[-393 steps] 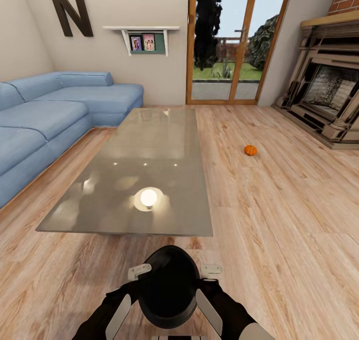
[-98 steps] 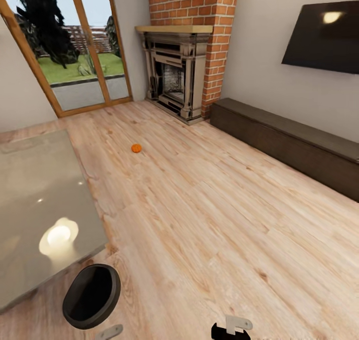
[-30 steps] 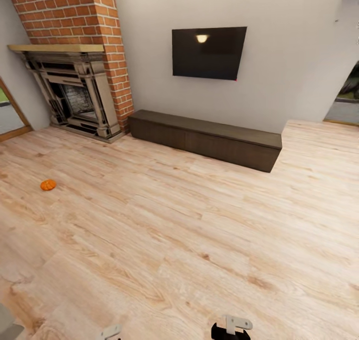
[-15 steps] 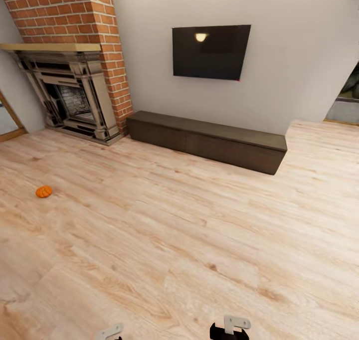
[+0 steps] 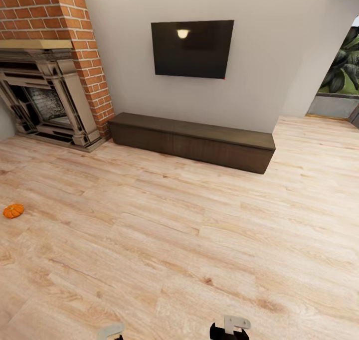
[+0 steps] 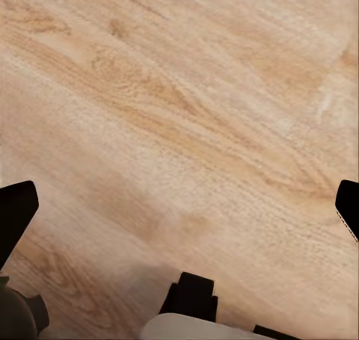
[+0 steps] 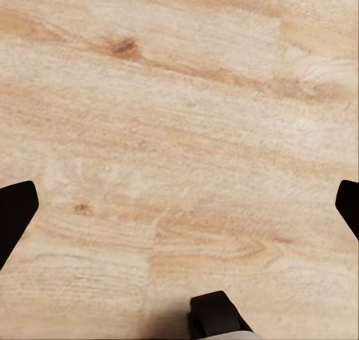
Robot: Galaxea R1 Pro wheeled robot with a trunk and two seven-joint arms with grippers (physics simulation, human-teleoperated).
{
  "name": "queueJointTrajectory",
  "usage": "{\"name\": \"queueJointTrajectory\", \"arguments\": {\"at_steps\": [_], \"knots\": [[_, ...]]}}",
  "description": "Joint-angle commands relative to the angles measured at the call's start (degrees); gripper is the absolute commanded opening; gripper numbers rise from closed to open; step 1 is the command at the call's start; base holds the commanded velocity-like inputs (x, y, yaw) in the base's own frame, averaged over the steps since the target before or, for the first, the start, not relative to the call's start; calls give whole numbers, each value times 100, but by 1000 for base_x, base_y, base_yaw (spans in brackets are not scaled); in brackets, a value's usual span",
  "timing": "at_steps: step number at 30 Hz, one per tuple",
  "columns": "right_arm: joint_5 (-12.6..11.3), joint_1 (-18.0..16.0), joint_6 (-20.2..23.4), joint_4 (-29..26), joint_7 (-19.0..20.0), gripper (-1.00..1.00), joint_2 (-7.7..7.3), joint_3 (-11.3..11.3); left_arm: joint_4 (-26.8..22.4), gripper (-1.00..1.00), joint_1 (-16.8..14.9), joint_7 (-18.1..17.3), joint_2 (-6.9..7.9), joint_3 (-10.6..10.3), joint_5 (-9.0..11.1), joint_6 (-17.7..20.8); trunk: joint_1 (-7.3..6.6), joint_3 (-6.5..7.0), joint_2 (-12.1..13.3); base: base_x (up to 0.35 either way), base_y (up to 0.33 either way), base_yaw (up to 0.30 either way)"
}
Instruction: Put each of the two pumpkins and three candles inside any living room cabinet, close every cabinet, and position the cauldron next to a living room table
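Note:
One small orange pumpkin point(image 5: 13, 211) lies on the wood floor at the far left of the head view. The long, low dark-brown cabinet point(image 5: 192, 141) stands against the far wall under the television, with its drawers closed. My left gripper point(image 6: 179, 205) is open, its dark fingertips wide apart over bare floorboards. My right gripper point(image 7: 179, 205) is open too and holds nothing. Both grippers hang low in front of me, far from the pumpkin and the cabinet. The cauldron, the table and the candles are out of view.
A black television point(image 5: 192, 49) hangs on the white wall. A brick fireplace point(image 5: 47, 98) stands at the left, close to the cabinet's end. A doorway to the outside point(image 5: 339, 95) opens at the right. Wide wood floor lies between me and the cabinet.
The camera has swung further right and moved: the pumpkin has slid to the left edge and the cabinet sits more central. The table and cauldron left the view earlier. Both grippers look unchanged.

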Motion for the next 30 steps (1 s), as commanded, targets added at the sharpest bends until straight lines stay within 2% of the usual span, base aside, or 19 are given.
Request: {"name": "queueJointTrajectory", "arguments": {"at_steps": [1,7,24,30], "knots": [[-61,-5,-33,4,-20,100,-1,46,3,100,-3,25,2,-50,50,-19,3,-5,-2,342,157,-24],[-61,-5,-33,4,-18,100,-1,46,3,100,-3,25,2,-49,46,-19,3,-13,-2,342,159,-59],[-61,-5,-33,4,-19,100,-1,46,3,100,-3,25,1,-51,42,-19,3,-82,-2,342,133,-245],[-61,-5,-33,4,-18,100,-1,46,3,100,-3,25,0,-50,41,-19,3,-90,-2,342,114,-73]]}}
